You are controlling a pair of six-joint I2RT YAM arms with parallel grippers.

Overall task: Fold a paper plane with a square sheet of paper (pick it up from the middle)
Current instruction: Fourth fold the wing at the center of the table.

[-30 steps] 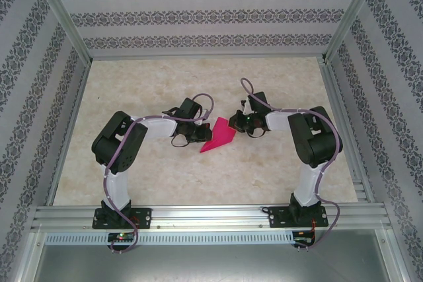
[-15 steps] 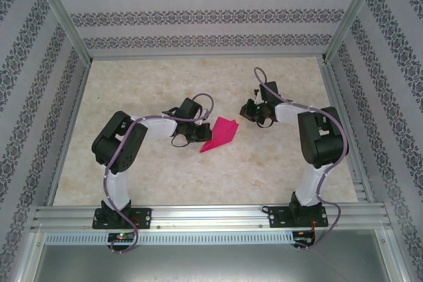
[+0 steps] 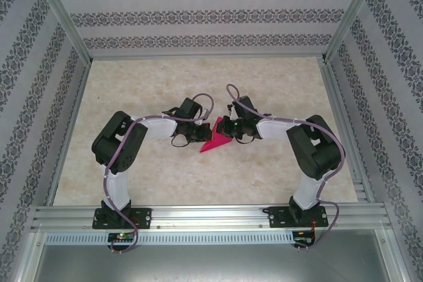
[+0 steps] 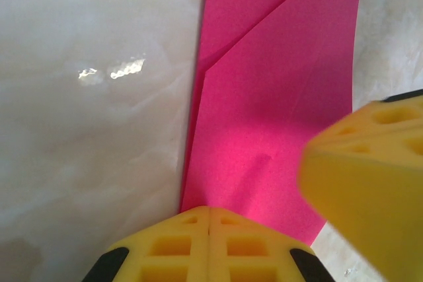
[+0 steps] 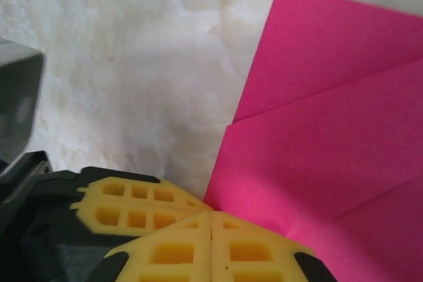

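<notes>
Where pressed flat to table [image 3: 132, 90]: part-folded paper plane [image 3: 213, 143].
Left claw [image 4: 209, 221] closed tight, tips on its edge; right claw [image 5: 211, 222] closed tight, over the paper, tips close beside the left's; arms bent inward.

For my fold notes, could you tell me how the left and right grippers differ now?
The left gripper meets the paper plane from its left side, the right gripper from its right. The right gripper overlaps the plane's wide far end; the left gripper sits nearer the point. Both are shut, tips at the paper.
</notes>
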